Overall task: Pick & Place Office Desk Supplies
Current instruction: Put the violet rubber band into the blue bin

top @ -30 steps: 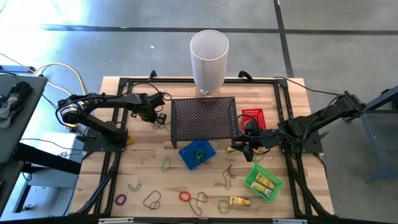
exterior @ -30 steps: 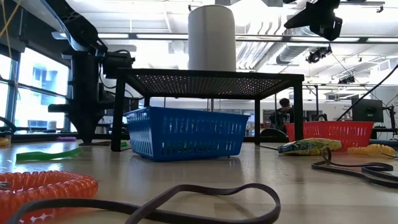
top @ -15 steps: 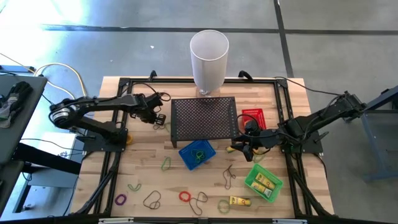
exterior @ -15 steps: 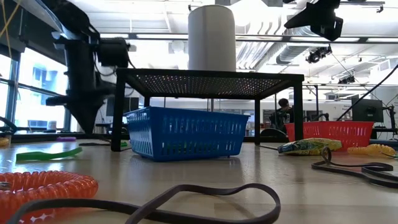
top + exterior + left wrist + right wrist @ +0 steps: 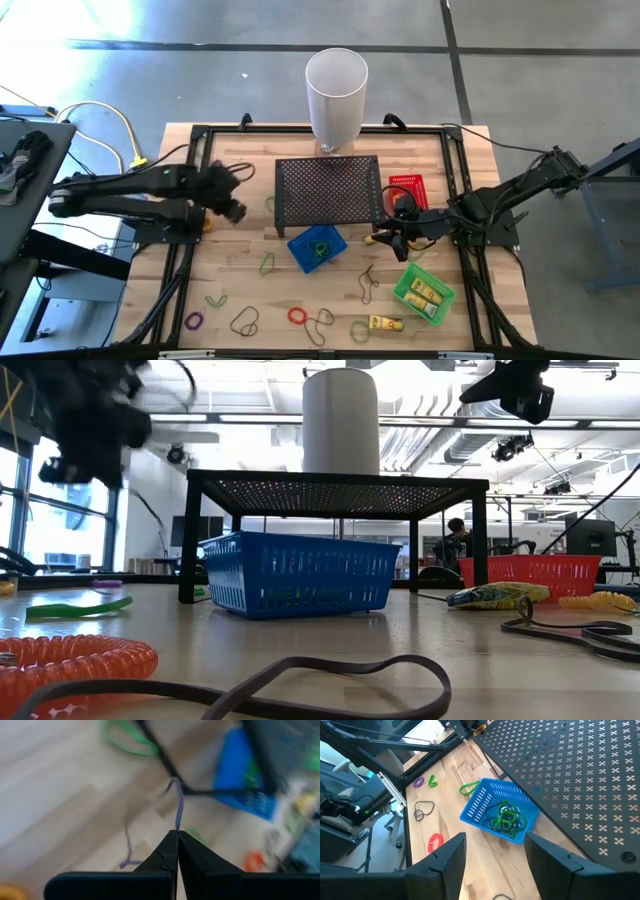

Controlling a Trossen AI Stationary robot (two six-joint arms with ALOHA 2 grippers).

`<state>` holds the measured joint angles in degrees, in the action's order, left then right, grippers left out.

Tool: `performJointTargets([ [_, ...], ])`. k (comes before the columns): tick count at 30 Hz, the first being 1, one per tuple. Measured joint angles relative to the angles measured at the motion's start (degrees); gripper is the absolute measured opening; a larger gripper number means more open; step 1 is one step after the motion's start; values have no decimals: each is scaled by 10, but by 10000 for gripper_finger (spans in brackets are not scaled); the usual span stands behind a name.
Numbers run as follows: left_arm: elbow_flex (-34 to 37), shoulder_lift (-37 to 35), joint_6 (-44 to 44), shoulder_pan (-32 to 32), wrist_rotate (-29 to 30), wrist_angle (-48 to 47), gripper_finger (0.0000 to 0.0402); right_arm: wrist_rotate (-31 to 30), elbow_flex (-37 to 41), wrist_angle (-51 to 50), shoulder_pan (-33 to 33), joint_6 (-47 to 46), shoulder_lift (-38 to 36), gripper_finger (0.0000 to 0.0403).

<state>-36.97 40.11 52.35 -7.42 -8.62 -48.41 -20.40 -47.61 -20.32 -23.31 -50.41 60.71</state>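
Since the earlier pictures, the left gripper [image 5: 232,210] had drawn back from the left side of the black mesh stand [image 5: 327,189] toward the left edge of the bench [image 5: 240,290], and it was now higher above the bench; the right arm had not moved. In the left wrist view the fingers [image 5: 176,851] were pressed fully together, and a thin purple band [image 5: 178,805] hung from their tips, so it was pinched between them.

The right gripper [image 5: 386,238] waited just beside the right front leg of the stand, with its fingers [image 5: 446,862] well apart and nothing between them.

A blue basket [image 5: 317,248] stood at the front edge of the stand and held green bands [image 5: 506,817]. A green basket [image 5: 423,291] near the right front corner of the bench held small yellow pieces [image 5: 427,291], and one more yellow piece [image 5: 385,323] lay on the wood just beside it. A red basket [image 5: 408,189] stood to the right of the stand, and a tall white cylinder [image 5: 336,98] stood at the back edge.

Loose bands were spread along the front of the bench: a green band [image 5: 267,263] left of the blue basket, a purple loop [image 5: 194,321], a dark loop [image 5: 244,321] and a red coil [image 5: 297,316].
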Motion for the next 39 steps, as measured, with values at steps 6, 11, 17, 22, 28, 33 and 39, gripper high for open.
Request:
performJointTargets([
  [6, 0, -72, 39, 191, 28, 125, 0, -2, 0, 0, 0, 18, 0, 190],
  [11, 0, -41, 6, 308, 138, 274, 0, -6, 0, 5, 0, 48, 0, 190],
  [17, 0, 54, -99, 338, 193, 407, 0, -5, 0, 57, 0, 101, 8, 190],
  [22, 0, 123, -177, 328, 176, 549, 0, 2, 0, 101, 0, 129, 17, 190],
  [28, -1, 178, -211, 280, 164, 598, 0, 12, 0, 119, 0, 132, 22, 190],
  [33, -1, 235, -211, 237, 160, 629, 0, 13, 0, 149, 0, 136, 27, 190],
  [39, -1, 295, -215, 201, 94, 672, 0, 40, 0, 181, -6, 224, 36, 190],
])
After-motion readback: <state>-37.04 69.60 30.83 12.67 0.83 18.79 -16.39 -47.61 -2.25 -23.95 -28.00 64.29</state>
